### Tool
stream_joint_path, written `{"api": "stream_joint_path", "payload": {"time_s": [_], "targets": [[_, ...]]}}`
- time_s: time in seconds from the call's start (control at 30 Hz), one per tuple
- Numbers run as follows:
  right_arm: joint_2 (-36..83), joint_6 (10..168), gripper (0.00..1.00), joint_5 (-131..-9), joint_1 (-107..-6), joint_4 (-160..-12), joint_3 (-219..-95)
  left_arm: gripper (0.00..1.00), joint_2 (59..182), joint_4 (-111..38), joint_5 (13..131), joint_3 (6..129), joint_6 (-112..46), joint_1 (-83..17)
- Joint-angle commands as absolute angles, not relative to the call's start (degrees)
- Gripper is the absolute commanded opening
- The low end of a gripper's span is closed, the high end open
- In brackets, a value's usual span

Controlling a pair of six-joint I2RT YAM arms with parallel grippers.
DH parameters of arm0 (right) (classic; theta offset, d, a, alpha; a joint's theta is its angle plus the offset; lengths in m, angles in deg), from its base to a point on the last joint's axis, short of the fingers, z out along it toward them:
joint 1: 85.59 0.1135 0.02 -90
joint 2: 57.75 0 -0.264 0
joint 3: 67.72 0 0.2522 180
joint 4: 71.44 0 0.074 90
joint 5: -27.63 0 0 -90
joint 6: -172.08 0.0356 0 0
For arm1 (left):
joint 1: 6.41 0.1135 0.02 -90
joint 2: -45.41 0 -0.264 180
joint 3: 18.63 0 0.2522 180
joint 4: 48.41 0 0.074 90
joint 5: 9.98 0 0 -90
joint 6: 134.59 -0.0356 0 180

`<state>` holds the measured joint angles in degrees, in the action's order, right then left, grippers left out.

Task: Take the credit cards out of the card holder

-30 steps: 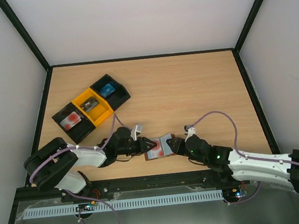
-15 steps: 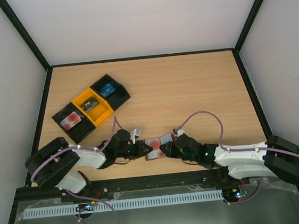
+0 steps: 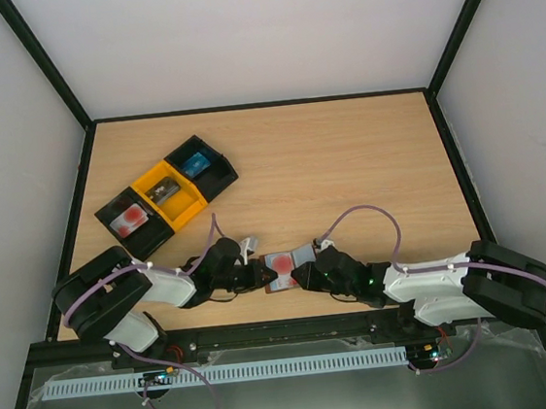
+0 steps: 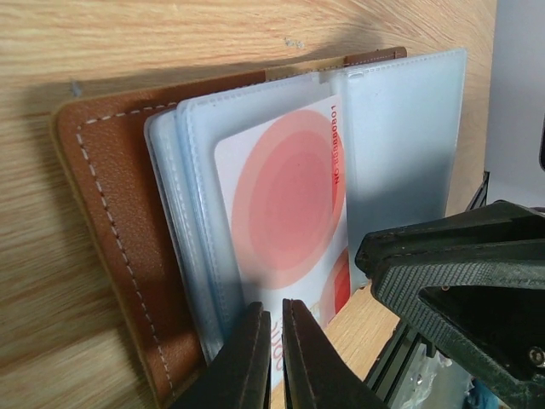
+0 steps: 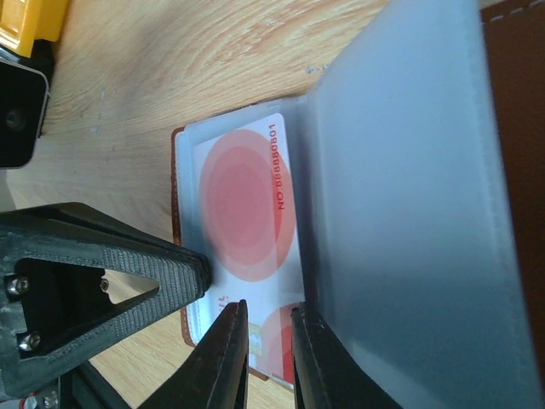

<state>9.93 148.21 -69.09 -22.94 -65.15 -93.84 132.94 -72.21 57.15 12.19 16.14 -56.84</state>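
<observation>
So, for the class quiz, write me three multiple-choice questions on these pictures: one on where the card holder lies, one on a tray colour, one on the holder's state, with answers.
1. Where does the card holder lie?
A. in a tray
B. between the left tool and the right tool, near the table's near edge
C. at the far right corner

2. What colour is the middle tray?
A. green
B. white
C. yellow

3. The card holder is:
A. open, a red-circled card in its sleeve
B. folded shut
C. standing on edge

Answers: 1 B, the top view shows it between both tools. 2 C, its walls are plainly yellow. 3 A, both wrist views show the sleeves spread.
</observation>
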Motion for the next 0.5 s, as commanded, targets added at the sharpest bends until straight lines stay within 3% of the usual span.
{"api": "stream_joint_path", "payload": {"time_s": [0.0, 0.47], "targets": [[11.36, 148.96, 0.17, -68.86, -22.66, -63.00, -93.02, 0.09, 132.65, -66.57, 59.94, 12.57, 13.93, -56.66], [13.06, 150.12, 0.20, -69.21, -22.66, -59.45, -91.56, 0.10, 132.81, -66.93, 60.07, 12.35, 14.17, -56.67]]}}
